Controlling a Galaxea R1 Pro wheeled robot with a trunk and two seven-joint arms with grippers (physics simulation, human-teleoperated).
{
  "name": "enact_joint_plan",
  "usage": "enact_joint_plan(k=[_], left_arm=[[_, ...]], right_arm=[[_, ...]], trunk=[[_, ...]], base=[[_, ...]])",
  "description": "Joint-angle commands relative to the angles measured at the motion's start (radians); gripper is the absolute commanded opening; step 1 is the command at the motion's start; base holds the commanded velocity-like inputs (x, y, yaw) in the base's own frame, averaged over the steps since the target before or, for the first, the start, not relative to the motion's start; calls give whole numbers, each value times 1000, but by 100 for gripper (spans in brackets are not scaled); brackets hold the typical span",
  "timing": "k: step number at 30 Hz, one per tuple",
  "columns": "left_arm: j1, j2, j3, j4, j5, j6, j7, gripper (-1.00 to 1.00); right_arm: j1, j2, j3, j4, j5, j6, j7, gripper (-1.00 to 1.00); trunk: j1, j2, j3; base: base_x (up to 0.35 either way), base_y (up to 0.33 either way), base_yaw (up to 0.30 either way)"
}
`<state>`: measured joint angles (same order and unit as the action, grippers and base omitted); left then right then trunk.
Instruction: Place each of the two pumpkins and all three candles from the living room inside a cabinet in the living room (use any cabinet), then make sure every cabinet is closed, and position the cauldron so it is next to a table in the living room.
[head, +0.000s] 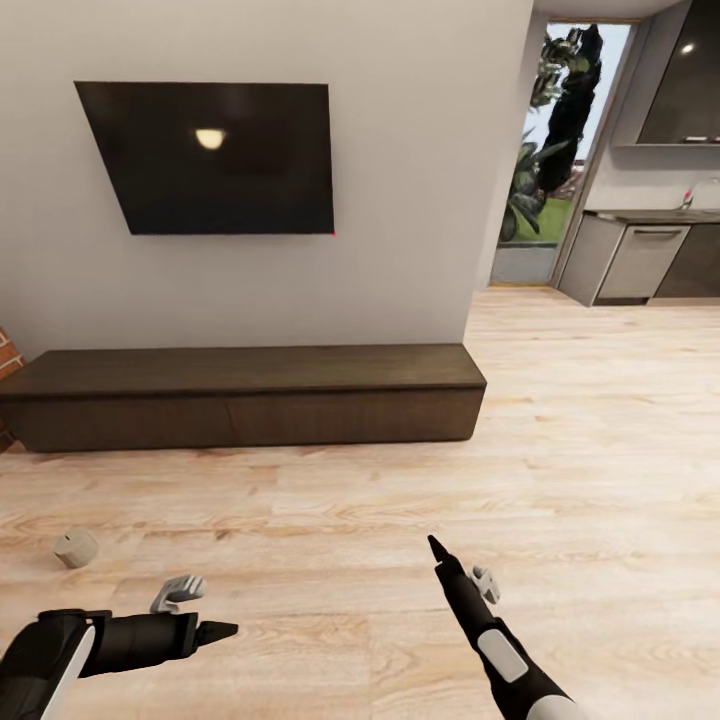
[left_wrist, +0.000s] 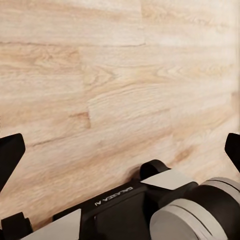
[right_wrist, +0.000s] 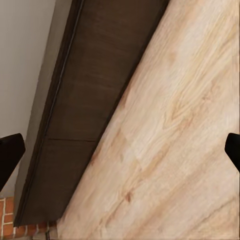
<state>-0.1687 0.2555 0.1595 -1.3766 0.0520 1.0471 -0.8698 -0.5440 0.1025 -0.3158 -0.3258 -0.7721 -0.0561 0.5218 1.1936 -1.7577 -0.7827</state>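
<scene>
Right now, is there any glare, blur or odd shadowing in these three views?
Head view: a lamp glare spot reflects on the dark TV screen; the cabinet and the candle are sharp. Left wrist view: floor planks are crisp and evenly lit. Right wrist view: the cabinet is slightly soft.

Light wood plank floor (head: 560, 450) runs from the living room through to the kitchen. Long low dark brown cabinet (head: 245, 395) sits directly on it, flush to the wall, drawers all shut, flat top bare (right wrist view shows the same front (right_wrist: 95, 115) meeting the planks). One off-white candle (head: 76, 547) stands upright on the floor, well apart from the cabinet.
</scene>
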Motion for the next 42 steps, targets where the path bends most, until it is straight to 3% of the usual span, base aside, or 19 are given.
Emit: enact_joint_plan(k=[1, 5, 8, 11, 22, 26, 29, 42], left_arm=[[0, -1, -1, 0, -1, 0, 0, 100], [0, 4, 1, 1, -4, 0, 3, 100], [0, 0, 2, -2, -3, 0, 3, 100], [-1, -2, 2, -6, -1, 0, 2, 100], [-2, -3, 0, -20, 4, 0, -5, 100], [-2, -3, 0, -22, 5, 0, -7, 100], [-2, -2, 0, -22, 6, 0, -8, 100], [-2, -4, 0, -22, 6, 0, -8, 100]], right_arm=[[0, 0, 1, 0, 1, -19, -16, 100], [2, -2, -12, -2, -15, -57, -29, 100], [7, 1, -85, 1, -99, -66, 50, 100], [8, 6, -111, 3, -134, -71, 102, 100], [9, 9, -89, 10, -174, -51, 124, 100], [9, 8, -93, 11, -236, -11, 129, 100], [9, 9, -94, 11, -255, 0, 134, 100], [10, 8, -90, 10, -260, 4, 137, 100]], trunk=[[4, -7, -3], [19, -35, -16], [31, -56, -25], [35, -63, -28], [42, -77, -35], [58, -105, -47], [69, -126, -56], [119, -217, -97]], base=[[0, 0, 0], [0, 0, 0], [0, 0, 0], [0, 0, 0], [0, 0, 0], [0, 0, 0], [0, 0, 0], [0, 0, 0]])
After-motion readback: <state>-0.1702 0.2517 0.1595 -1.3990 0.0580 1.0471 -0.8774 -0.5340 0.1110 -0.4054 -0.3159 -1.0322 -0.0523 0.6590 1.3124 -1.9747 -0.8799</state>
